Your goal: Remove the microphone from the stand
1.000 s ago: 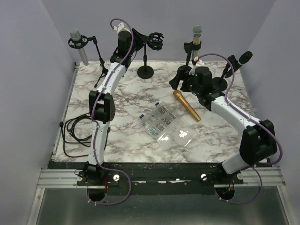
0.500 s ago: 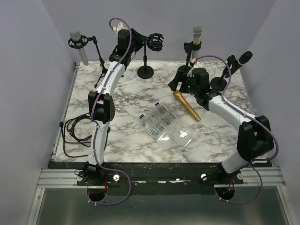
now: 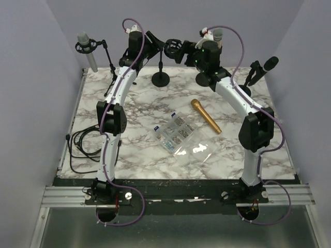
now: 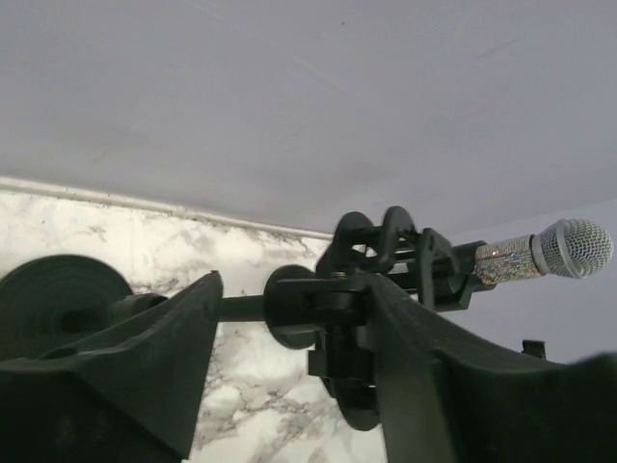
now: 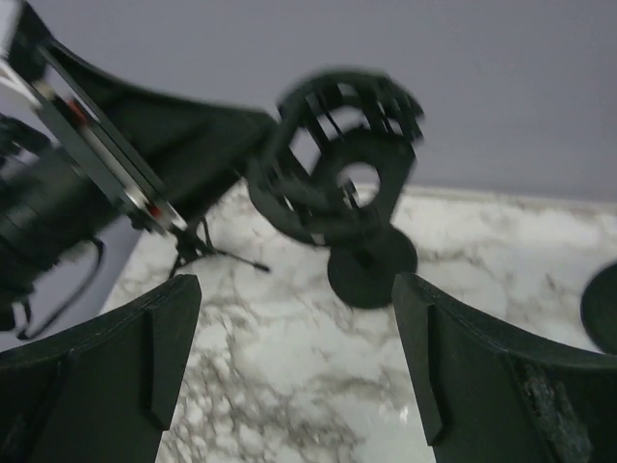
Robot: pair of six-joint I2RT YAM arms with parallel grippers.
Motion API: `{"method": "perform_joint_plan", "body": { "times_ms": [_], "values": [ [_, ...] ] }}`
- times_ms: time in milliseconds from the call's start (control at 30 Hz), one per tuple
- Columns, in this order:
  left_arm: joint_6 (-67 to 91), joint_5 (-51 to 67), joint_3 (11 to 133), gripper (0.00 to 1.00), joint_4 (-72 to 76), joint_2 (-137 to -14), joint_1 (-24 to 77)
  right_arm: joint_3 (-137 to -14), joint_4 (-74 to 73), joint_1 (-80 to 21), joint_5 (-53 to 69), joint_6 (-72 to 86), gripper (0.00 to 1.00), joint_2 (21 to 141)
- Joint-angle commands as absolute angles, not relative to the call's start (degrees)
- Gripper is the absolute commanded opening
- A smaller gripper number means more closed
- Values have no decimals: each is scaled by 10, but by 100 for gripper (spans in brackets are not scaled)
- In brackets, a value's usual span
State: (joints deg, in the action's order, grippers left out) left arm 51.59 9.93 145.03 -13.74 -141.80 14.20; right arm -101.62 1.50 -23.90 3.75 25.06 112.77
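Note:
An empty black shock-mount stand (image 3: 173,45) stands at the back centre on a round base (image 3: 160,79). My left gripper (image 3: 153,40) is open just left of it. In the left wrist view its fingers (image 4: 145,357) straddle the stand's joint (image 4: 333,309), the right one close against it. My right gripper (image 3: 187,47) is open and empty just right of the mount; the mount (image 5: 337,159) shows ahead between its fingers (image 5: 453,357). A glittery microphone (image 4: 569,249) sits in a clip behind, partly hidden by the right arm in the top view (image 3: 217,35). A gold microphone (image 3: 206,115) lies on the table.
A grey microphone (image 3: 85,47) stands in a stand at the back left and a black one (image 3: 266,66) at the back right. A clear parts box (image 3: 176,130) and a clear bag (image 3: 199,150) lie mid-table. Black cables (image 3: 85,144) lie near the left edge.
My right arm has swung from beside the gold microphone up to the back, right of the shock mount. My left gripper has barely moved.

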Motion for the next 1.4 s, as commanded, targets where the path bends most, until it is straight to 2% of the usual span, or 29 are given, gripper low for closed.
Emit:
{"method": "perform_joint_plan", "body": {
  "times_ms": [0, 100, 233, 433, 700, 867, 1067, 1367],
  "values": [
    [443, 156, 1448, 69, -342, -1430, 128, -1175, -31, -257, -12, 194, 89, 1197],
    [441, 181, 1413, 79, -321, -1369, 106, -1274, -46, -258, -24, 174, 89, 1259],
    [431, 209, 1440, 86, -336, -1323, 83, -1382, -51, -271, -31, 148, 89, 1338],
    [428, 230, 1427, 92, -323, -1267, 68, -1412, -6, -283, -53, 127, 91, 1384],
    [419, 260, 1393, 92, -324, -1232, 75, -1404, -5, -283, -85, 99, 91, 1405],
    [365, 207, 1343, 92, -350, -1159, 100, -1419, 18, -283, -79, 52, 87, 1433],
    [370, 212, 1333, 91, -359, -1117, 104, -1467, -21, -283, -67, -41, 81, 1483],
    [334, 188, 1342, 90, -429, -1080, 113, -1445, -117, -283, -57, -141, 76, 1534]
  ]
}}
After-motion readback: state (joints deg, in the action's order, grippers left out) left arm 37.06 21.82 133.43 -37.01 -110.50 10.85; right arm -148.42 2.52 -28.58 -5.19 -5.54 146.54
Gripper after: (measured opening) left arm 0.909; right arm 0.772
